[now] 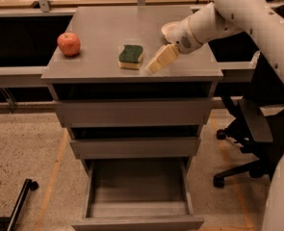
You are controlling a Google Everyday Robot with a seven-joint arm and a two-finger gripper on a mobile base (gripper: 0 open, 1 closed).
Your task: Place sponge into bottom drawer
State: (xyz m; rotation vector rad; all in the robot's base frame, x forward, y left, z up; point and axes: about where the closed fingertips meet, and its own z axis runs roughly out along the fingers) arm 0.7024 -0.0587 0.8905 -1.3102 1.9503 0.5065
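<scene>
White arm [238, 13] reaching down over cabinet top | gripper [157, 63] just beside sponge [131, 56] | grip: cannot tell

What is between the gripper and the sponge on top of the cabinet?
In the camera view, only a narrow strip of bare cabinet top lies between the sponge and the gripper beside it.

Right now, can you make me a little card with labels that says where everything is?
sponge: on the cabinet top, green side up, near the front edge
apple: red, on the same top, near the far corner from the gripper
gripper: low over the top, just beside the sponge on the side away from the apple, not holding it
bottom drawer: pulled open, sponge not in it yet
chair: black, on the floor beside the cabinet
</scene>
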